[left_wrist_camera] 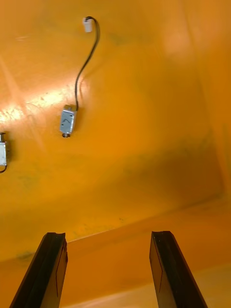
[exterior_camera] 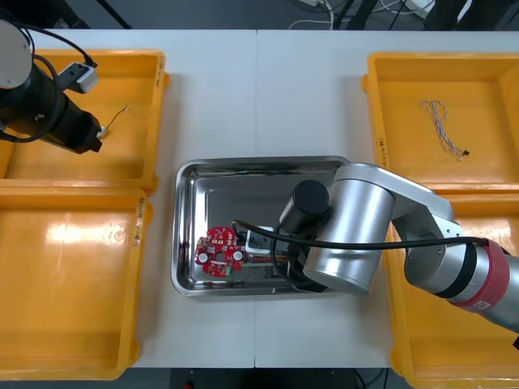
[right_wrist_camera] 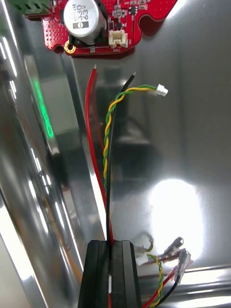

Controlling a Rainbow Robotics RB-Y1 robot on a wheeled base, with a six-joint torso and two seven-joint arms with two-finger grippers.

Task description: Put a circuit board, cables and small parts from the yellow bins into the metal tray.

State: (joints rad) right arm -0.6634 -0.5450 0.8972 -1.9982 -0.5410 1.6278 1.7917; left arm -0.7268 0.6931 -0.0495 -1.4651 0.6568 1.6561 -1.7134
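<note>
A round red circuit board (exterior_camera: pixel 219 250) lies in the metal tray (exterior_camera: pixel 243 166). My right arm (exterior_camera: pixel 357 227) reaches low over the tray beside the board. In the right wrist view my right gripper (right_wrist_camera: pixel 109 245) is shut on the red and black cable (right_wrist_camera: pixel 107 130), which runs from the fingers along the tray floor towards the circuit board (right_wrist_camera: pixel 91 19). My left gripper (left_wrist_camera: pixel 108 236) hangs open over the far left yellow bin (exterior_camera: pixel 138 57). Ahead of its fingers (left_wrist_camera: pixel 45 269) lies a small metal part (left_wrist_camera: pixel 67 120) on a black cable.
A white twisted cable (exterior_camera: pixel 444 128) lies in the far right yellow bin (exterior_camera: pixel 373 89). A second small metal part (left_wrist_camera: pixel 2 153) sits at the edge of the left wrist view. The near left bin (exterior_camera: pixel 73 284) and the near right bin (exterior_camera: pixel 405 324) flank the tray.
</note>
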